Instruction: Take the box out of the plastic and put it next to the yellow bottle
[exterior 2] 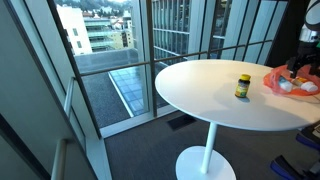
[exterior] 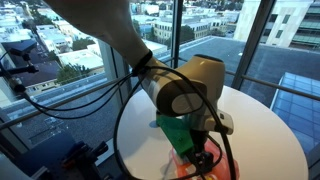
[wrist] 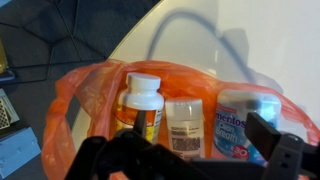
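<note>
An orange plastic bag (wrist: 90, 90) lies open on the round white table (exterior 2: 200, 95); it also shows in both exterior views (exterior 2: 288, 84) (exterior: 190, 162). Inside it, side by side, are a white-capped bottle with an orange label (wrist: 142, 100), a small clear bottle with a white label (wrist: 183, 122) and a blue-and-white Mentos box (wrist: 238, 122). The yellow bottle (exterior 2: 243, 86) stands upright on the table left of the bag. My gripper (wrist: 200, 140) hovers just above the bag, open and empty, its fingers spanning the small clear bottle and the Mentos box.
The table stands by tall glass windows with a railing (exterior 2: 120, 60). The arm and its black cables (exterior: 130, 110) cover much of the table in an exterior view. The table edge (exterior 2: 170, 105) lies well left of the yellow bottle.
</note>
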You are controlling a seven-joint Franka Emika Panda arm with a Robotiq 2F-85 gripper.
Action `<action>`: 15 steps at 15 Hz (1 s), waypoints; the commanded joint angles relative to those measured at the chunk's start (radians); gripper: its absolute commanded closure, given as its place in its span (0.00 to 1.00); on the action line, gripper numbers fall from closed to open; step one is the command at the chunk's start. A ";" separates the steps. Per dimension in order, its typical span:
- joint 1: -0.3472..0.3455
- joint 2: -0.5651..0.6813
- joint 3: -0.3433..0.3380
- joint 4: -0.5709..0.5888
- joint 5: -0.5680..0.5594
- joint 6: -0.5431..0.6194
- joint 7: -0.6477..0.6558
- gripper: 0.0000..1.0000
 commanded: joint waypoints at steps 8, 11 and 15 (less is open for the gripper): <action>0.009 0.095 0.048 0.092 0.044 0.021 -0.024 0.00; 0.014 0.117 0.061 0.105 0.046 0.023 -0.024 0.00; 0.015 0.135 0.078 0.100 0.061 0.048 -0.018 0.00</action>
